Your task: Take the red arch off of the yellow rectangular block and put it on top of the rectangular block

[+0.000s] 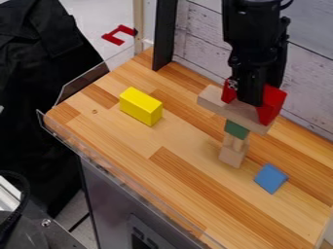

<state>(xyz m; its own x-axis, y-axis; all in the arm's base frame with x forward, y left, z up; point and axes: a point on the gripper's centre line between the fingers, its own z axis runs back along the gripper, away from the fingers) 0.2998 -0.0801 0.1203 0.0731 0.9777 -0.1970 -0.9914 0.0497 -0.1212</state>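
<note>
View: camera, looking down at a slant on the wooden countertop (189,199).
Gripper: the black two-finger gripper (249,101) hangs down from the top edge of the view, near the countertop's wall-side edge, directly at the red arch.
Gripper state: about half open, holding the red arch.
Red arch: the red arch-shaped block (272,104) is at the top of the stack, at the upper face of the plank; one end shows on each side of the gripper, and the middle is hidden.
Plank: long, natural-wood rectangular block (218,100), lying crosswise as the upper level of the stack.
Stack supports: small green block (236,129) directly under the plank; below it, narrow natural-wood piece (238,143) and natural-wood base block (231,156).
Yellow block: yellow rectangular block (140,106), flat on the countertop toward its left corner, well apart from the stack.
Blue block: small blue block (270,178) on the countertop, near the base block, on the side away from the yellow block.
</note>
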